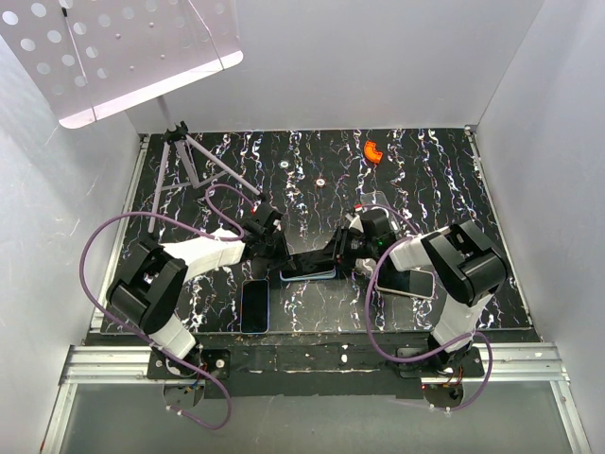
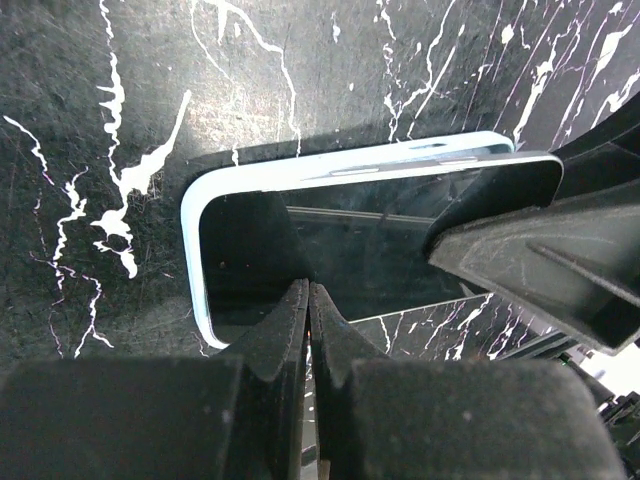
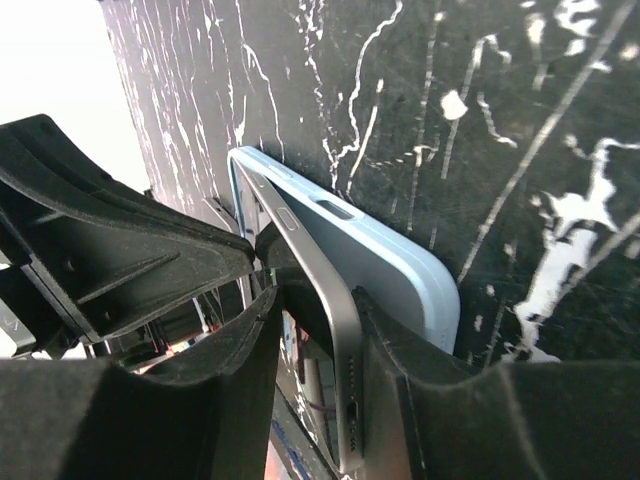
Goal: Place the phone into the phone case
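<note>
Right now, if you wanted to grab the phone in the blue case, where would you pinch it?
Probably its lifted end, coming from the robot's right: one finger on the screen, one under the back. The phone sits tilted, other end tucked into the blue case, so only the lifted end has room underneath.

Arms are bent inward, end effectors set close together.
The left end effector [image 2: 308,305] is pressed shut; the right end effector [image 3: 318,305] is partly open across a phone [image 3: 343,400] edge.
</note>
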`<state>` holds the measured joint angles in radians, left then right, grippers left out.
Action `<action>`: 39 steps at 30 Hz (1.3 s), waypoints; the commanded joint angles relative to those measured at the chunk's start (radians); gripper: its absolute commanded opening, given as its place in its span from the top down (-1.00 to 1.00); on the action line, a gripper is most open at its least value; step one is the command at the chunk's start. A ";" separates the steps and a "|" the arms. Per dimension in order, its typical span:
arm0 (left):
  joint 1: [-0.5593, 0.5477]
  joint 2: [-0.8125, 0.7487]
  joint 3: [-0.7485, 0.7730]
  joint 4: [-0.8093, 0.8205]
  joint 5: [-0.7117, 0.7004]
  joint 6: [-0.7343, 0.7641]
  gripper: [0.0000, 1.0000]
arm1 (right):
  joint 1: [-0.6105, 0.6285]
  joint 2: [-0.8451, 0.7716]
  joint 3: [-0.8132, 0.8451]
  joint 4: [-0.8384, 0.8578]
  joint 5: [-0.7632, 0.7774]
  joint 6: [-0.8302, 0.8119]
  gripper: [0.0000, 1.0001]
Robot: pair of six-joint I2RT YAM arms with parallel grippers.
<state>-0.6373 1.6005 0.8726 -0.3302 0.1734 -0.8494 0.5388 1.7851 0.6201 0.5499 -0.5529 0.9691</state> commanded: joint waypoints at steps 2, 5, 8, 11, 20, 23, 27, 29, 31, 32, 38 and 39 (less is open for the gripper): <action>-0.004 0.006 -0.003 0.005 -0.015 -0.016 1.00 | 0.055 0.059 0.033 -0.359 0.079 -0.124 0.06; -0.002 0.019 0.000 -0.018 -0.025 -0.019 1.00 | 0.067 0.047 0.082 -0.503 0.123 -0.180 -0.06; -0.004 0.033 0.009 -0.043 -0.037 -0.017 1.00 | 0.084 0.036 0.141 -0.652 0.198 -0.237 -0.13; -0.002 0.039 0.019 -0.072 -0.051 -0.019 1.00 | 0.096 0.027 0.194 -0.775 0.274 -0.288 -0.20; -0.004 0.075 0.029 -0.102 -0.055 -0.028 1.00 | 0.110 -0.001 0.270 -0.985 0.427 -0.365 -0.28; -0.002 0.076 0.026 -0.107 -0.058 -0.028 1.00 | 0.113 -0.001 0.288 -1.022 0.453 -0.382 -0.28; -0.002 0.082 0.028 -0.116 -0.063 -0.025 1.00 | 0.131 0.017 0.323 -1.073 0.496 -0.403 -0.28; -0.004 0.081 0.028 -0.119 -0.063 -0.025 1.00 | 0.145 0.022 0.337 -1.081 0.504 -0.408 -0.28; -0.004 0.076 0.025 -0.119 -0.064 -0.025 1.00 | 0.159 0.028 0.342 -1.076 0.498 -0.411 -0.28; -0.004 0.076 0.026 -0.119 -0.064 -0.023 1.00 | 0.167 0.034 0.346 -1.075 0.495 -0.412 -0.28; -0.004 0.070 0.046 -0.118 -0.045 -0.002 1.00 | 0.227 0.086 0.408 -1.100 0.498 -0.414 -0.26; -0.004 0.072 0.049 -0.118 -0.043 0.003 1.00 | 0.237 0.094 0.420 -1.108 0.501 -0.412 -0.26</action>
<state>-0.6369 1.6440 0.9211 -0.3790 0.1688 -0.8860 0.7181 1.7626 1.0668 -0.3889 -0.1528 0.6182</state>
